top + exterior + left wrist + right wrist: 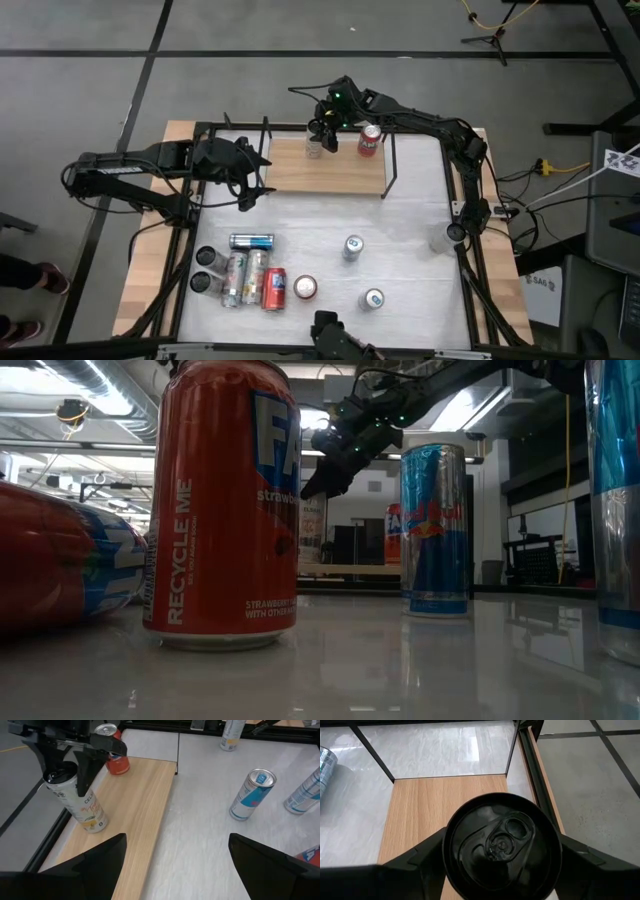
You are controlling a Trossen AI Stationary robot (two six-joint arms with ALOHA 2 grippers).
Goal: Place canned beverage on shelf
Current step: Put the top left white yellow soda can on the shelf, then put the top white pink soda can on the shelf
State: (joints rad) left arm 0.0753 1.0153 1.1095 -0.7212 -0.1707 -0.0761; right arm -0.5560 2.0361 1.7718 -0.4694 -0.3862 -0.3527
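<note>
From the low view I read "RECYCLE ME" and "STRAWBERRY" on the red can (222, 510) at the frame's left, with a blue-and-silver Red Bull can (433, 528) right of centre. My right claw (318, 133) at top centre of the high view is opening around a pale can with a black top (314, 147), standing upright on the shelf (325, 167) near its back edge, with a red can (369, 140) just beside it to the right. The shelf's front strip is bare wood, and my left claw (243, 178) hangs with fingers spread at the shelf's left end over the white tabletop (410, 230).
</note>
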